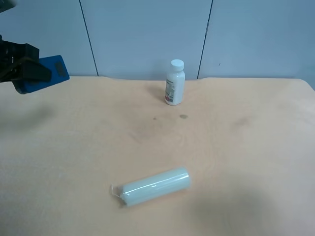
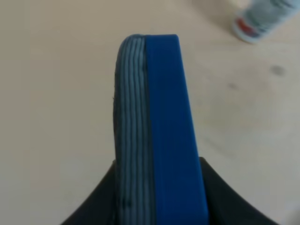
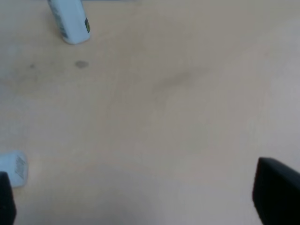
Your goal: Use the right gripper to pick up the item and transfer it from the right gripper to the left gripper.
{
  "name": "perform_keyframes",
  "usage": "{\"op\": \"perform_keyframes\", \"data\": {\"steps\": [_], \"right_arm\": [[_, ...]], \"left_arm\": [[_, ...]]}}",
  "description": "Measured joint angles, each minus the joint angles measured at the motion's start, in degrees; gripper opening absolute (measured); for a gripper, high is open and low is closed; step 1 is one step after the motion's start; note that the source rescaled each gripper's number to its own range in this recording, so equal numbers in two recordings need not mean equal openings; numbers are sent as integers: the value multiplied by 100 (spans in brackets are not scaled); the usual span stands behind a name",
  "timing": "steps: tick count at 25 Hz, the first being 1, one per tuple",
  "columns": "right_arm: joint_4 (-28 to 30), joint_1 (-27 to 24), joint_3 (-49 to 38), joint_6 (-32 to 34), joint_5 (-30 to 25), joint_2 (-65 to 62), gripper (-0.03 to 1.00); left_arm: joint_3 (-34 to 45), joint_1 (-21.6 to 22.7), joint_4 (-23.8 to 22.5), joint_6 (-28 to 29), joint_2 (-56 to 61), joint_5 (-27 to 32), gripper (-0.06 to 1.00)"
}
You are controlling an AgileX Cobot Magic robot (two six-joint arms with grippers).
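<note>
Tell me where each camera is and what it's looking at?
Exterior high: up above, looking down over the table; the left gripper holds the eraser at the picture's left edge.
Right wrist: on the right arm, looking down at the table; only the right gripper's dark fingertips show, spread apart.
Left wrist: on the left arm, looking along its black fingers clamping the eraser.
Shared: all three views show the white pill bottle.
</note>
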State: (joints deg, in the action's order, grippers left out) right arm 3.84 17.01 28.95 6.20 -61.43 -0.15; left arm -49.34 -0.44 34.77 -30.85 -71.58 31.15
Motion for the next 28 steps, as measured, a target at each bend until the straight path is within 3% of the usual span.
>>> {"op": "perform_keyframes", "data": {"steps": [5,10,22,28], "right_arm": [[0,0,0,0,0,0,100],[0,0,0,0,0,0,100],[0,0,0,0,0,0,100],[0,0,0,0,0,0,100]], "left_arm": [[0,0,-830,-150,-200,-840,0],[0,0,-1468,-169,-737,-1067,0],[0,0,-1636,-169,-1982,-1901,0],[0,0,-1636,-169,-2402,-1961,0]]}}
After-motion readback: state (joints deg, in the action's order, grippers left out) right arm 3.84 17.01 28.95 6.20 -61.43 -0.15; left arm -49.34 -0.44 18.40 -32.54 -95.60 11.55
